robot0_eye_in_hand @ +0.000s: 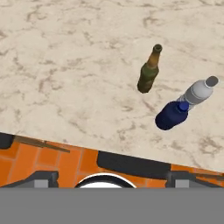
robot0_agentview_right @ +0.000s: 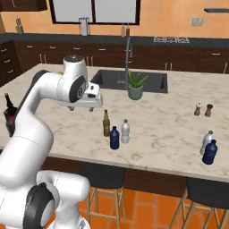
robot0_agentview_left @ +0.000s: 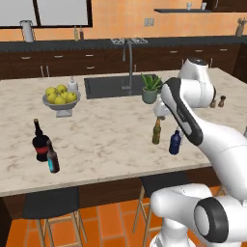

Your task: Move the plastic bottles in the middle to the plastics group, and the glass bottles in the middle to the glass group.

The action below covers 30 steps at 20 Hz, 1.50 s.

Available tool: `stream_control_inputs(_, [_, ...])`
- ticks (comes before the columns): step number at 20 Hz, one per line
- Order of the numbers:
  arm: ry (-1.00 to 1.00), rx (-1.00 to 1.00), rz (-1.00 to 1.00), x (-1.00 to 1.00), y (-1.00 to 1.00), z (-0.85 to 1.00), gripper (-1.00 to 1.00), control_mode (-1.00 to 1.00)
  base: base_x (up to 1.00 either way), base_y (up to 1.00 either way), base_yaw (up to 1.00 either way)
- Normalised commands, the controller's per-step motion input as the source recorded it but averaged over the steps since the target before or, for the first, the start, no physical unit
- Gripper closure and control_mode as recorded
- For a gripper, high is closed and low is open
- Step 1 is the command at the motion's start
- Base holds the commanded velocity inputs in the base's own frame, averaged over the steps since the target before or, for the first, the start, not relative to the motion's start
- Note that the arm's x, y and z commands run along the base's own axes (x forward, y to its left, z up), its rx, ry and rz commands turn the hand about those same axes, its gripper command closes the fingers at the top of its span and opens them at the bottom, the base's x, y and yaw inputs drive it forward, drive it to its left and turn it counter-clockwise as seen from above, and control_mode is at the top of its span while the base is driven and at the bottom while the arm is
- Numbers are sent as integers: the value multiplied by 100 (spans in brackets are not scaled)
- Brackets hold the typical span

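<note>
1. Kitchen island: a pale marbled counter point(robot0_agentview_right: 170, 116) with a dark sink point(robot0_agentview_right: 147, 80) set into its far half and a potted plant point(robot0_agentview_right: 135, 86) beside the faucet; stools stand under the near edge.
2. Robot arm: it rises from the base and bends over the near middle of the counter, its gripper point(robot0_agentview_right: 85, 107) hanging above the surface and pointing down, well apart from every bottle. The jaws stand wide apart with nothing between them.
3. Glass group, at the counter's left end: a tall black wine bottle point(robot0_agentview_left: 40, 142) with a smaller dark brown bottle point(robot0_agentview_left: 52, 157) just beside it.
4. Plastics group, at the right end: a pale whitish bottle point(robot0_agentview_right: 206, 142) with another dark blue bottle point(robot0_agentview_right: 209, 153) touching or nearly touching it; the view is too coarse to say which.
5. Middle cluster: the olive-brown glass bottle point(robot0_eye_in_hand: 149, 70) stands upright, long axis vertical; the stubby dark blue bottle point(robot0_eye_in_hand: 172, 114) and a clear grey-capped bottle point(robot0_eye_in_hand: 197, 92) stand close together just beside it.
6. Governing relation: in the right base view the cluster lies below and to the right of the gripper, the olive-brown bottle nearest; a short sideways shift and a straight descent over its neck would probably reach it.
</note>
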Motion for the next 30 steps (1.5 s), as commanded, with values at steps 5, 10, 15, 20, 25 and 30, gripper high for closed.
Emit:
stream_control_inputs(5, [1, 3, 1, 36, -61, -39, -100, -100, 0, 0, 0])
stream_control_inputs(10, [14, -3, 0, 52, -43, -48, -100, -100, 0, 0, 0])
stream_control_inputs(15, [8, 0, 0, 45, -37, -44, -100, -100, 0, 0, 0])
stream_control_inputs(20, [12, 0, -3, 26, -26, -44, -100, -100, 0, 0, 0])
stream_control_inputs(25, [0, 0, -2, 2, -10, -38, -100, -100, 0, 0, 0])
stream_control_inputs(30, [0, 0, -9, 19, -3, -21, -100, -100, 0, 0, 0])
